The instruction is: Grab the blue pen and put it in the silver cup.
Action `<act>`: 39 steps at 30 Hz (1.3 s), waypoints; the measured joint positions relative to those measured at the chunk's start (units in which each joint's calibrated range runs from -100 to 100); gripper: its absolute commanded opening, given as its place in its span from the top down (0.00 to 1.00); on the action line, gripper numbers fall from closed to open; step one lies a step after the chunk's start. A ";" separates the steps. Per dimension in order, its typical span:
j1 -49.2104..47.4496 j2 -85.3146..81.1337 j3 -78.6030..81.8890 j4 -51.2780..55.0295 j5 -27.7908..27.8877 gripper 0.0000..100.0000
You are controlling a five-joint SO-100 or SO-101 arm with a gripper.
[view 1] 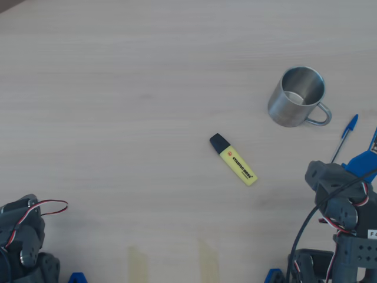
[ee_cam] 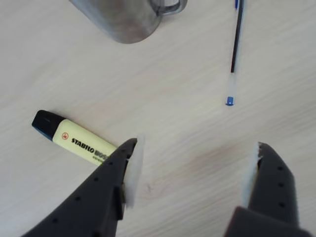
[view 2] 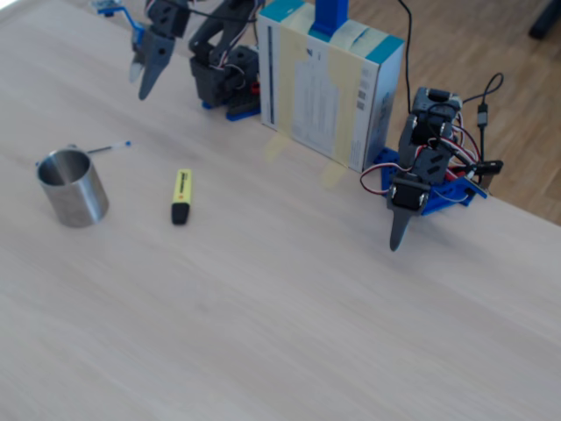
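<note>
The blue pen lies on the wooden table just right of the silver cup, which stands upright with its handle toward the pen. In the wrist view the pen lies at the upper right, cap end out of frame, and the cup is at the top edge. My gripper is open and empty above bare table, short of both. In the fixed view the gripper hangs at the top left, above the pen and the cup.
A yellow highlighter with a black cap lies left of the cup, close to my left finger in the wrist view. A second arm rests apart. A cardboard box stands between the two arm bases.
</note>
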 measured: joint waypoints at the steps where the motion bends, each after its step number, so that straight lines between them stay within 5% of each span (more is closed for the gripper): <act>1: 0.67 0.58 -0.18 -0.67 0.00 0.68; 17: 9.95 9.50 -0.18 -14.04 2.46 0.68; 39: 10.12 32.43 -3.70 -30.18 2.61 0.68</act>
